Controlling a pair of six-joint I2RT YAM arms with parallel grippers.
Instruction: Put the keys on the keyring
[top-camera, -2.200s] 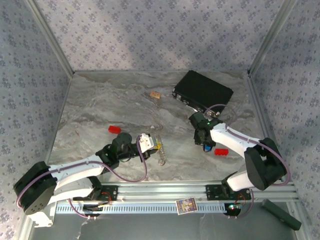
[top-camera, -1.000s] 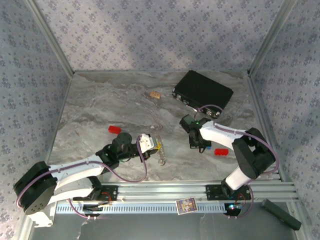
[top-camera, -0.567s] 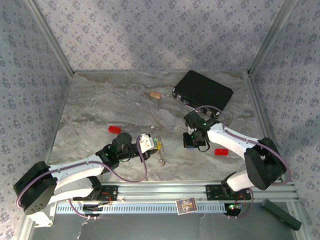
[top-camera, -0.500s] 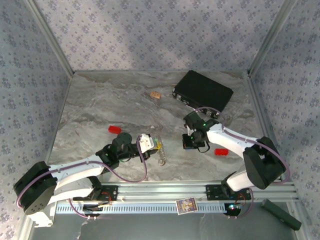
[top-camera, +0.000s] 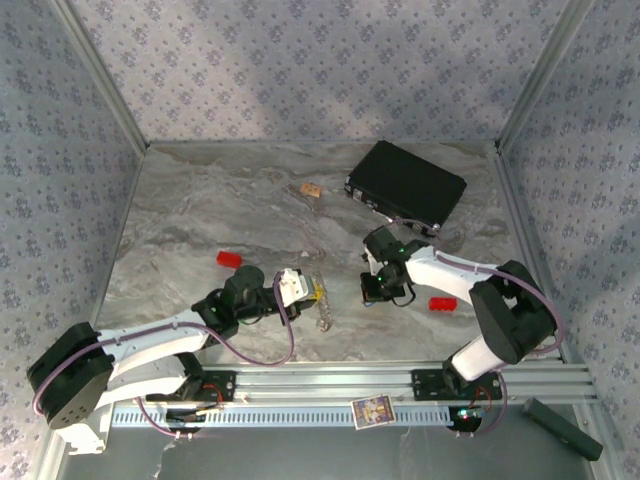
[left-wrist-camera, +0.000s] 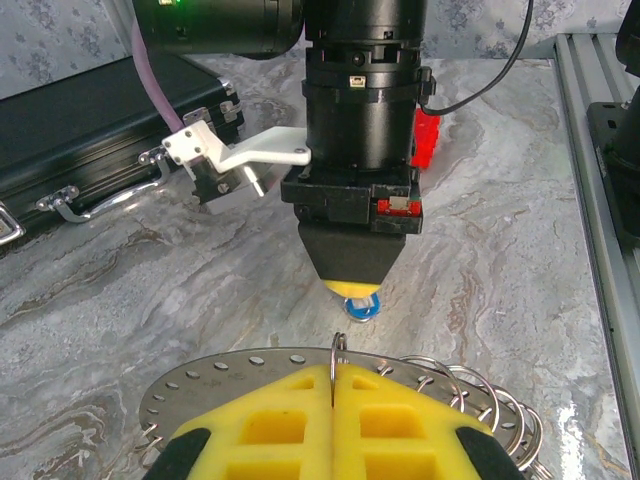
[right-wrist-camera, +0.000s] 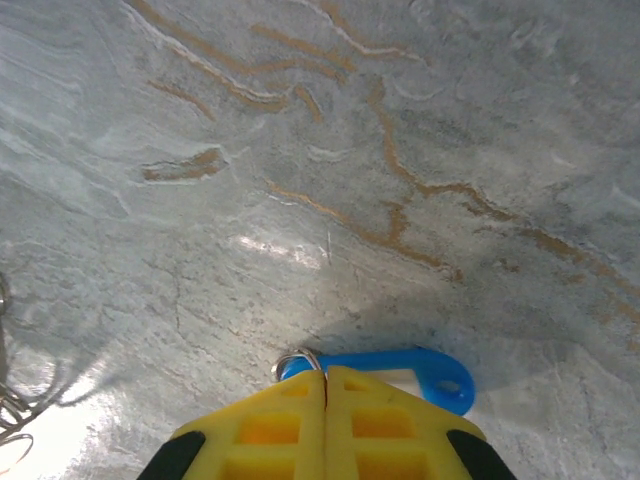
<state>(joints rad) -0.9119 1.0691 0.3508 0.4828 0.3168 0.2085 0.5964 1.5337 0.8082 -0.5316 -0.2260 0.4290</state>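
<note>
Red plastic comes first: a small red block (top-camera: 230, 259) lies on the grey marbled desk (top-camera: 200, 210) towards its left side, well apart from everything else.

Right of it, the left pincer (top-camera: 319, 292) reaches in low from the near edge. The left wrist view shows its yellow pads (left-wrist-camera: 270, 425) pressed together, clamped on a thin wire loop of the keyring (left-wrist-camera: 225, 380). The keyring is a flat silvery disc with a row of small holes round its band and more wire loops fanned out at its right rim. From above, the keyring (top-camera: 324, 312) hangs just beyond the pincer tips, near the middle of the desk's front half.

Further back, a small tan item (top-camera: 311, 189) lies by itself.

Next comes the right pincer (top-camera: 383, 292), pointing straight down close beside the keyring but apart from it. Its yellow fingertips (right-wrist-camera: 280, 425) are together, pinching the small metal ring at the end of the blue key (right-wrist-camera: 400, 362). The key's plastic head sticks out to the right, low against the desk. Whether it rests on the surface I cannot tell. From the left wrist, the same blue key (left-wrist-camera: 360, 310) peeks out under the right pincer's tip (left-wrist-camera: 357, 292).

A second red block (top-camera: 442, 303) lies just right of that pincer. A closed black case (top-camera: 405, 183) sits at the desk's far right corner.
</note>
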